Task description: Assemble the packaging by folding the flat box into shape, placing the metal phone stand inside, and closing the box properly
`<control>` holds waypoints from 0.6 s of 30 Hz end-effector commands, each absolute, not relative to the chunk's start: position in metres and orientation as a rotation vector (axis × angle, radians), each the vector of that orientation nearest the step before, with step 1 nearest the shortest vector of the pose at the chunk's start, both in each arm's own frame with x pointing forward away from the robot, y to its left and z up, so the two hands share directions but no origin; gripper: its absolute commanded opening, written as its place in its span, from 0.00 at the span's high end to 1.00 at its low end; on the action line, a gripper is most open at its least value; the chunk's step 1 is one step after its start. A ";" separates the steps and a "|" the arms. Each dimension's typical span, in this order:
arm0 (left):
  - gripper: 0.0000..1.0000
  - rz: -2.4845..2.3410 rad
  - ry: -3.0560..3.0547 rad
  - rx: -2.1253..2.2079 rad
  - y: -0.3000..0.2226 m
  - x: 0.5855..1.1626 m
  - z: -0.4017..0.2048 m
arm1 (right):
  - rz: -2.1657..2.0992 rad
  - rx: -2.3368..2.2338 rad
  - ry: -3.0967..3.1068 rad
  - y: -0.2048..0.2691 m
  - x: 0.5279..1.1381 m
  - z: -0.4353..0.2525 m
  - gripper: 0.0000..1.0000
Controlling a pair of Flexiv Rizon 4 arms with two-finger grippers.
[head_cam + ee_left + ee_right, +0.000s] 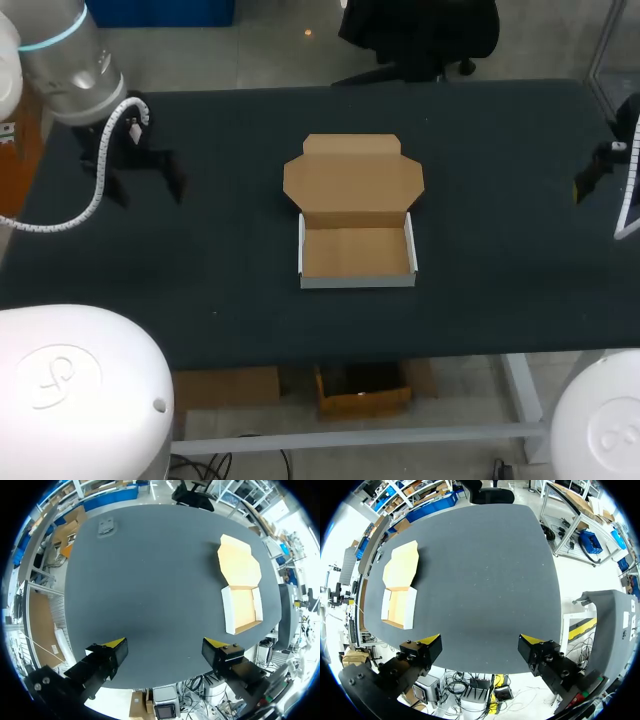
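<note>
A cardboard box [357, 252] stands folded in the middle of the dark table, a shallow tray with white outer walls and nothing inside. Its lid [352, 180] lies open flat behind it. The box also shows in the left wrist view [242, 605] and the right wrist view [397, 605]. A small grey metal phone stand [106, 526] lies near the table's far left corner; my left arm hides it in the head view. My left gripper [165, 642] hangs open above the table's left part. My right gripper [481, 640] hangs open near the right edge. Both are far from the box.
The black table [500, 230] stretches wide on both sides of the box. My left gripper [135, 155] and right gripper [600, 170] show as dark shapes at the table's two ends.
</note>
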State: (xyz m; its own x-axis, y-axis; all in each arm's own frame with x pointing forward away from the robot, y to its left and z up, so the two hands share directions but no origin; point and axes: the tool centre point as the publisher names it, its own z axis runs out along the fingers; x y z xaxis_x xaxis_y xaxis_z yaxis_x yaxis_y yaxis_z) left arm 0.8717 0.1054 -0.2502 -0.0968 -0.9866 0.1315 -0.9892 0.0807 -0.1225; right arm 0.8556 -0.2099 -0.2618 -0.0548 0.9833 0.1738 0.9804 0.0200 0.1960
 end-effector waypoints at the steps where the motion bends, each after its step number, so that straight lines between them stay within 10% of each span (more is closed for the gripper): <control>1: 0.00 0.235 -2.282 2.086 0.111 0.890 -0.261 | 0.410 2.155 2.242 -0.210 0.855 -0.260 0.00; 18: 0.00 0.173 -2.179 2.092 0.148 0.937 -0.296 | 0.410 2.155 2.242 -0.210 0.855 -0.260 0.00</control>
State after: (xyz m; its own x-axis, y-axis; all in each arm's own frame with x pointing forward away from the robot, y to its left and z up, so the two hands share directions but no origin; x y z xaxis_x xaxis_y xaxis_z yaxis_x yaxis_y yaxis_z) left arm 0.9266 0.1430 -0.2895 -0.0415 -0.9884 0.1464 -0.9979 0.0336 -0.0558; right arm 0.8552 -0.2100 -0.2615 -0.0558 0.9832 0.1739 0.9803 0.0209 0.1962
